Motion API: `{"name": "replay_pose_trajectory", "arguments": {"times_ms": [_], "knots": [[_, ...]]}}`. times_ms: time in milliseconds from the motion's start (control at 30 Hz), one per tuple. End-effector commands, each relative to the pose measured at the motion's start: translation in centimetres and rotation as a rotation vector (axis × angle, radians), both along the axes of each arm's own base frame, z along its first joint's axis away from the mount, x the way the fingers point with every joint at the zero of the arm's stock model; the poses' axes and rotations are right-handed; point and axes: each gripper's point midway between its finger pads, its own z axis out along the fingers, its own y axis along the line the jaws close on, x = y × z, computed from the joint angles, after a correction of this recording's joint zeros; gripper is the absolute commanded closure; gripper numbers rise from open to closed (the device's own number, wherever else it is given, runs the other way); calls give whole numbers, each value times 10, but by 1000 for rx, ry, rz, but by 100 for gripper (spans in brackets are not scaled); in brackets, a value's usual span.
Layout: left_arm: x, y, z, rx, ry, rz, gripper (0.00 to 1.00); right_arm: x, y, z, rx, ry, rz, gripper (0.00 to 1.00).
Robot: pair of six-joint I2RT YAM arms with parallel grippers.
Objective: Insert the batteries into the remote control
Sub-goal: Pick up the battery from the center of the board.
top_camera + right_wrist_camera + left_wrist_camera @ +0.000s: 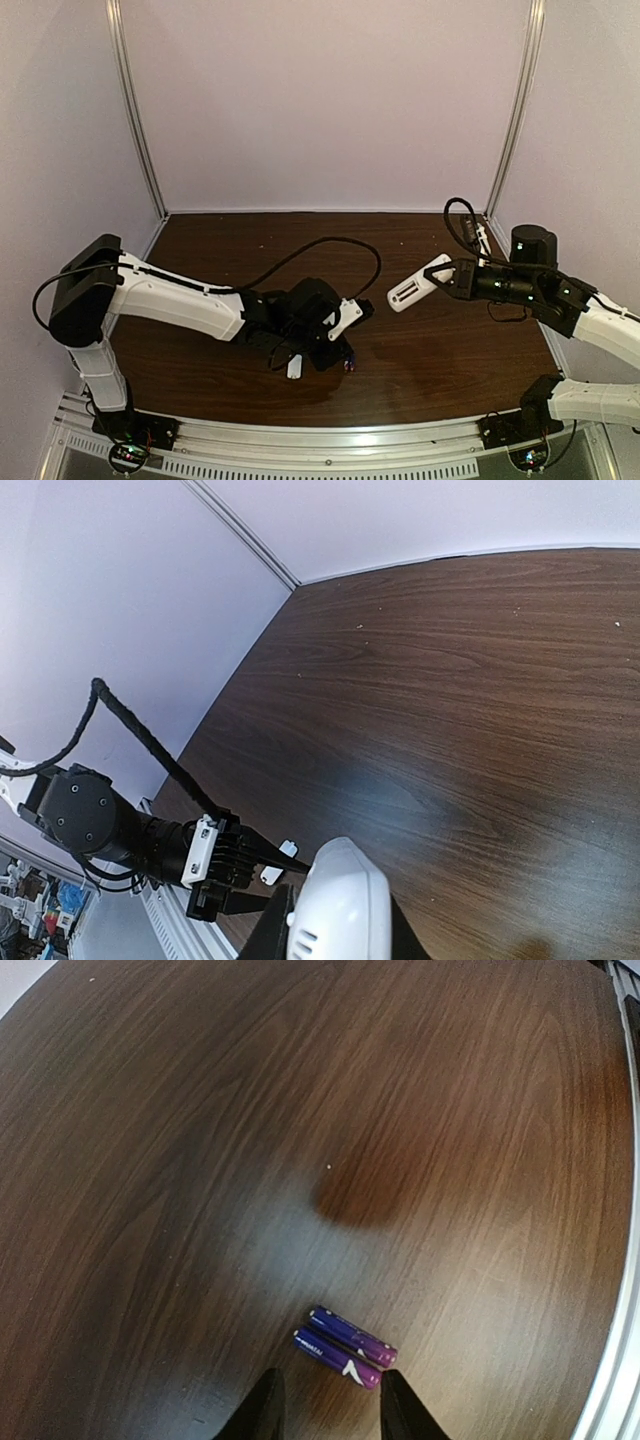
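Note:
Two purple batteries (335,1357) lie side by side on the dark wood table, just ahead of my left gripper's (330,1405) fingertips. That gripper is open; the near battery's reddish end lies close to its right finger, and nothing is between the jaws. In the top view the left gripper (335,357) is down low at the front middle, by the batteries (348,366). My right gripper (458,278) is shut on the white remote control (418,284), held in the air and pointing left. The right wrist view shows the remote control (340,910) between its fingers.
A small white cover piece (295,367) lies on the table beside the left gripper; it also shows in the right wrist view as a cover piece (272,874). A black cable (330,245) loops above the left arm. Metal rails run along the near table edge (330,445).

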Motion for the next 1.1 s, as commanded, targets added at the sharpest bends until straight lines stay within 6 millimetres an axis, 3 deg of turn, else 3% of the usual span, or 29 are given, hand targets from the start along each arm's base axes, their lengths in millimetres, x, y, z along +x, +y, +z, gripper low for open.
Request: {"name": "replay_pose_trajectory", "arguments": {"times_ms": [0,1067], "knots": [[-8,-7,-8,14,44,-20,66,2,-4,1,1,-19,-11,100],[5,-8,-41,118,61,54,63,3,-5,3,-4,-28,-3,100]]}}
